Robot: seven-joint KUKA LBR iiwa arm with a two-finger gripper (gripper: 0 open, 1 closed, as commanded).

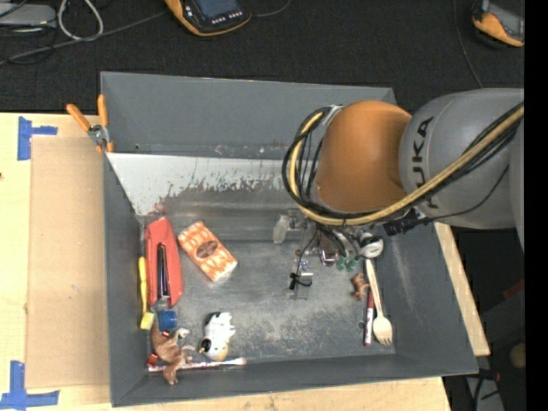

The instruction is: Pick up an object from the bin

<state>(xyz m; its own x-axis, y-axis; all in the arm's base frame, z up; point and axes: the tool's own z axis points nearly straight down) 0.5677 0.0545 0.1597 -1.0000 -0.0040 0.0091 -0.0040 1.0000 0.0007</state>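
- The grey metal bin (pixel 257 144) has flat sloping walls. Its floor is scuffed and dusted with pale scratches.
- The gripper (pixel 300 279) hangs just off the bin's centre, toward 4 o'clock, above a bare, scratched patch of floor. It is small, dark and tangled with metal parts, so I cannot tell whether the pincer is apart or together.
- The nearest things lie at 3 o'clock from the gripper. One is a small brown figure (pixel 358 286) whose shape is hard to make out. Just beside it is a long pale fork (pixel 378 308), with its tines pointing to 6 o'clock.
- A smooth, rounded orange cover (pixel 360 157) sits on the wrist, looped by black and yellow cables (pixel 301 165). It hides the gripper's upper part.
- The grey arm housing (pixel 467 157) bears the letters "UKA", and a cable crosses them.
- At 9 o'clock lies a long red stapler-like tool (pixel 163 262). Beside it is an orange-and-white patterned packet (pixel 207 252), whose print is unreadable.
- At 7 o'clock there is a small heap holding a black-and-white toy cow (pixel 219 336), a brown toy animal (pixel 171 349), and blue and yellow bits.
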